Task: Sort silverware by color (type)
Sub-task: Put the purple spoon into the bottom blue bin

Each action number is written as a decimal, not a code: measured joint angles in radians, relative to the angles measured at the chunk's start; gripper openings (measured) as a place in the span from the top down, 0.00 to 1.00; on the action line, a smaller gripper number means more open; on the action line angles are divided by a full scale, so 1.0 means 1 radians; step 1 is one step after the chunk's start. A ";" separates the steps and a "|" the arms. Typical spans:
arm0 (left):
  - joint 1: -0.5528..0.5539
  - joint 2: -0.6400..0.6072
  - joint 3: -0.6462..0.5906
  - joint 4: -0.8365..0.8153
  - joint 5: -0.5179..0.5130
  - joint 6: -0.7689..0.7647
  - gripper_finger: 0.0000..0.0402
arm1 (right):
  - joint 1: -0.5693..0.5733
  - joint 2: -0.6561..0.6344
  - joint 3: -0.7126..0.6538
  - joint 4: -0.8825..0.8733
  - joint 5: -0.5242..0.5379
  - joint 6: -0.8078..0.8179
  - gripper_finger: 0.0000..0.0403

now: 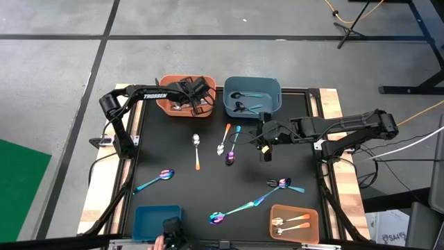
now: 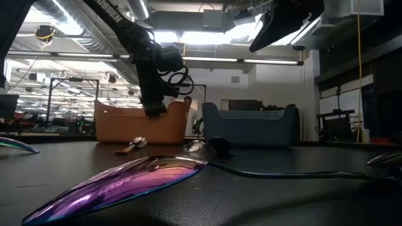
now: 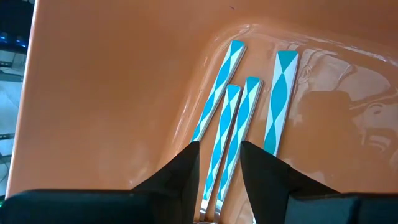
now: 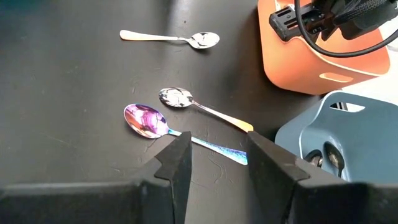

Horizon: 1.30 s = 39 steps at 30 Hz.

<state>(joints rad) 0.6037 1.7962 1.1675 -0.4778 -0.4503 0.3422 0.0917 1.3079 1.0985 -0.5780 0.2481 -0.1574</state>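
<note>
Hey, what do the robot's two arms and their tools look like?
Both arms are dark, near black, jointed tubes. The left arm carries white TROSSEN lettering, and looped black cables bunch at its tool. The right arm has a yellow mark near its tool. Each tool has two flat, dark, tapering fingers.
</note>
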 joint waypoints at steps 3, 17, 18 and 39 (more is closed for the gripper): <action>0.000 0.000 0.000 0.000 0.000 0.000 0.73 | 0.000 0.000 0.000 0.000 0.000 0.000 0.65; 0.000 -0.001 0.000 0.000 0.000 -0.002 0.73 | 0.000 0.000 0.000 0.000 0.000 0.000 0.65; -0.001 -0.001 0.000 0.000 0.000 -0.002 0.73 | 0.000 0.000 0.000 0.000 0.000 0.000 0.65; -0.085 -0.198 0.007 -0.009 -0.036 0.000 0.73 | 0.000 0.000 0.000 0.000 0.001 -0.001 0.65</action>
<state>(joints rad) 0.5187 1.5981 1.1748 -0.4873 -0.4868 0.3421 0.0917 1.3079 1.0985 -0.5777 0.2489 -0.1581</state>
